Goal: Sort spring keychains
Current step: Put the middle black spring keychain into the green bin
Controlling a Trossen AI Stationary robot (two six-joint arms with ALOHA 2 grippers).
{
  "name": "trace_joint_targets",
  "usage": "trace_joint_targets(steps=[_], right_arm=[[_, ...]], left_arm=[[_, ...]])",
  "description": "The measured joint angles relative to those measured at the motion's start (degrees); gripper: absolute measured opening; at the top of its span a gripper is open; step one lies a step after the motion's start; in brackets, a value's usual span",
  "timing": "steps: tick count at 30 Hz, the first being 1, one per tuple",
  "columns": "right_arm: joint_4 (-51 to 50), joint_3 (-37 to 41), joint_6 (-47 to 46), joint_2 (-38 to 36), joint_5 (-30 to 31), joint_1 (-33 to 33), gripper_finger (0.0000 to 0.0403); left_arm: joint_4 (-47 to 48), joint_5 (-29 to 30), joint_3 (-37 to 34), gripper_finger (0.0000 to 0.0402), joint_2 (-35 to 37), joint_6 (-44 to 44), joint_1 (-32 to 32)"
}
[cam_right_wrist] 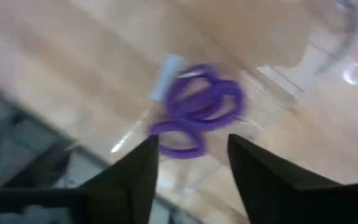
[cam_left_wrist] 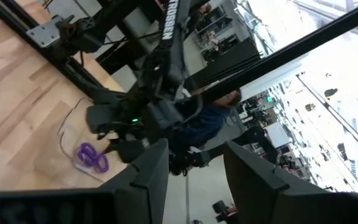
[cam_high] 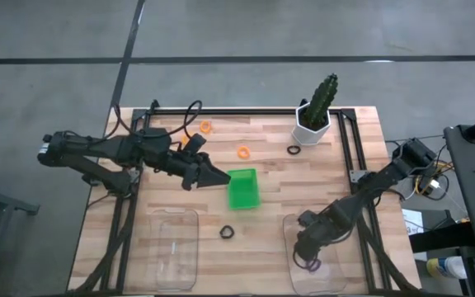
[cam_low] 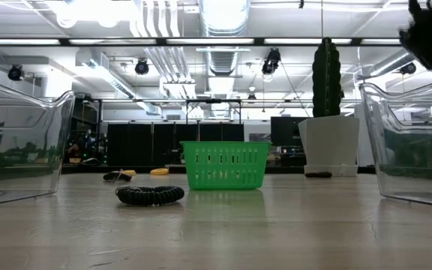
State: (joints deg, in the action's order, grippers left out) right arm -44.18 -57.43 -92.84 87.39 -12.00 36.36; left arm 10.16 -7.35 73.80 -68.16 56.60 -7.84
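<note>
Purple spring keychains (cam_right_wrist: 197, 109) lie in a heap on the floor of the right clear container (cam_high: 313, 252); they also show as purple keychains (cam_left_wrist: 92, 157) in the left wrist view. My right gripper (cam_right_wrist: 191, 143) hovers open just above them, touching nothing. A black keychain (cam_high: 227, 233) lies flat on the table in front of the green tray (cam_high: 242, 188). Three orange keychains (cam_high: 242, 152) (cam_high: 205, 126) and another black keychain (cam_high: 293, 150) lie farther back. My left gripper (cam_high: 219, 178) is open and empty, level, high above the table.
A second clear container (cam_high: 176, 247) sits at the near left. A cactus in a white pot (cam_high: 313, 120) stands at the far right, next to the black keychain. A dark frame runs along the table's left, far and right edges. Bare wood lies between the two containers.
</note>
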Motion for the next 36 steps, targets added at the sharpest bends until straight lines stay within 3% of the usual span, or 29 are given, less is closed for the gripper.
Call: trace_joint_targets(steps=[5, 15, 18, 26, 36], right_arm=[[-0.15, -7.02, 2.63, -0.28, 6.25, 0.00, 0.0235], [-0.42, -21.58, 9.57, -0.30, 24.29, 0.00, 0.0239], [-0.44, -24.98, 12.13, -0.30, 27.72, 0.00, 0.0238], [-0.49, -31.80, 16.99, -0.30, 34.51, 0.00, 0.0237], [-0.53, -35.02, 19.09, -0.33, 36.65, -0.04, 0.0237]], left_arm=[[4.40, 1.65, 0.00, 0.0147, 0.00, -0.34, 1.17], [36.96, 8.02, -0.02, 0.0147, -0.03, -2.31, 10.82], [42.98, 9.85, -0.96, 0.0147, -0.42, -3.20, 13.73], [41.91, 9.90, -7.63, 0.0147, -6.83, -4.44, 17.87], [41.62, 10.99, -11.33, 0.0147, -19.73, -6.67, 19.27]])
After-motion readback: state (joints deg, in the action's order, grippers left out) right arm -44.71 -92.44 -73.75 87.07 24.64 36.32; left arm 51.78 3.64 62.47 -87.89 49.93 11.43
